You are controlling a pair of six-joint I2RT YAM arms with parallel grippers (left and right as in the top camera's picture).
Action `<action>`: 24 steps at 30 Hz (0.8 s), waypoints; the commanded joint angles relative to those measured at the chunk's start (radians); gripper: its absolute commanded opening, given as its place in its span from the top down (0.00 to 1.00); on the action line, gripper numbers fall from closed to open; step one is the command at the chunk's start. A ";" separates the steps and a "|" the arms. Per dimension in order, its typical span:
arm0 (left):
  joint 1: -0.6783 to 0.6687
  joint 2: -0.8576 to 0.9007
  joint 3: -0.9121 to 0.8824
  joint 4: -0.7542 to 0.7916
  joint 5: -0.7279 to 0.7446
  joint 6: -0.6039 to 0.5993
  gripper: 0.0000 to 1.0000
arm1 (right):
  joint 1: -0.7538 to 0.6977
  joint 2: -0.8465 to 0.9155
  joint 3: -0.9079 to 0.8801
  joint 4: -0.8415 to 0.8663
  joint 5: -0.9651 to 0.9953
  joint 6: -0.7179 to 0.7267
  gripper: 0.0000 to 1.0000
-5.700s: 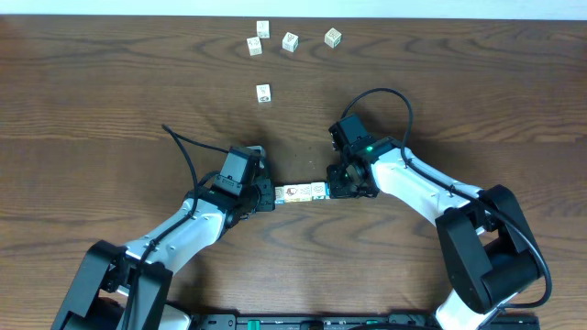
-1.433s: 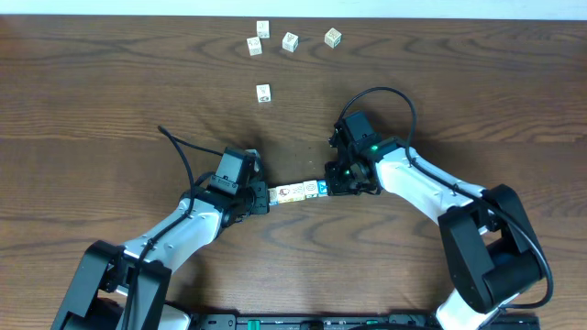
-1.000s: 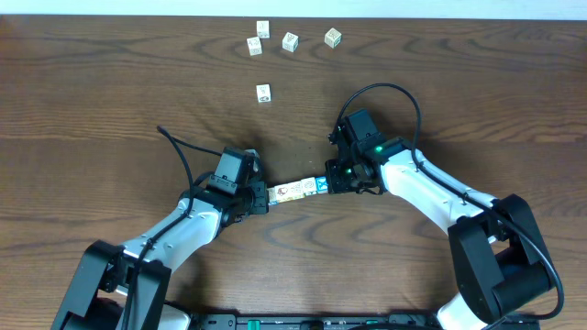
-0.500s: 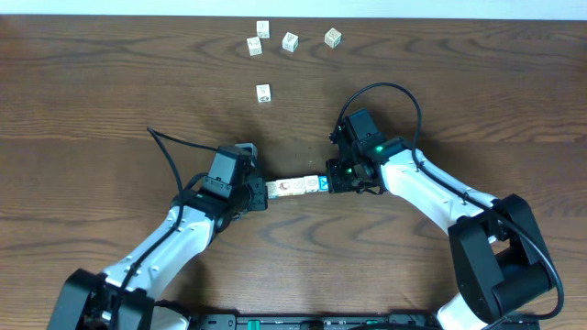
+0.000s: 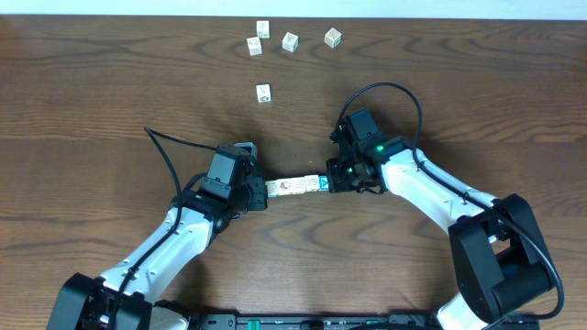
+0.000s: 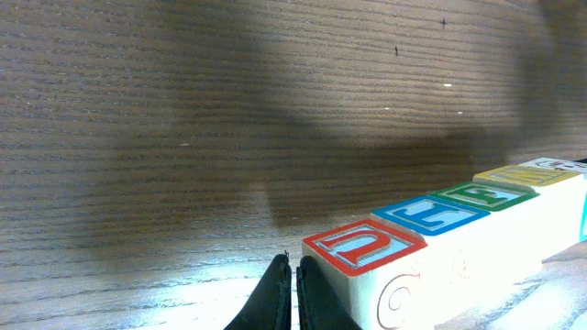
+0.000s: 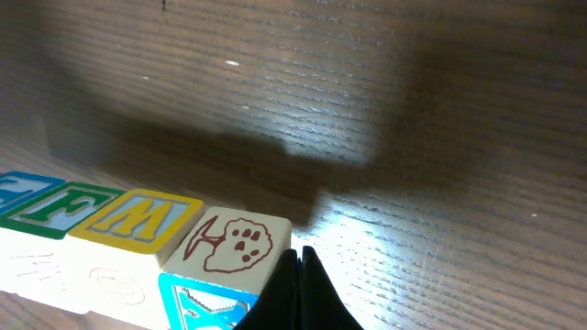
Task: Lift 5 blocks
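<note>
Several blocks [image 5: 294,185] form one straight row, pinched end to end between my two grippers. My left gripper [image 5: 264,192] is shut, its closed tips pressing the row's left end beside a red-bordered U block [image 6: 365,247]. My right gripper [image 5: 330,181] is shut too, pushing on the right end at the block with a red-brown tree [image 7: 237,240] and a blue side face. In the left wrist view the closed left gripper [image 6: 294,268] has nothing between its fingers, and so has the right gripper [image 7: 299,263]. The row seems to hang just above the wood, its shadow lying apart.
Several other whitish cubes lie at the table's far side: a cluster [image 5: 290,41] near the back edge and a single one [image 5: 263,92] nearer the arms. Both arms' cables arch over the wood.
The row and both grippers have drifted slightly toward the back of the table, and the left arm has straightened. Both grippers stay shut against the row's ends.
</note>
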State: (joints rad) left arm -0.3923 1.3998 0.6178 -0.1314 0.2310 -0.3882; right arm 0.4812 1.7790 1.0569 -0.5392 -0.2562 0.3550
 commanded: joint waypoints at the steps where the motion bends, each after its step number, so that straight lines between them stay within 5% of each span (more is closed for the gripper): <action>1: -0.034 -0.018 0.046 0.036 0.227 0.008 0.93 | 0.044 -0.037 0.015 0.039 -0.327 -0.012 0.99; 24: -0.034 -0.018 0.046 0.050 0.229 -0.019 0.93 | 0.086 -0.037 0.016 0.154 -0.340 0.056 0.99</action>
State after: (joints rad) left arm -0.3813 1.3994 0.6178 -0.1246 0.2176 -0.4004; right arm 0.4801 1.7790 1.0512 -0.4259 -0.2531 0.3855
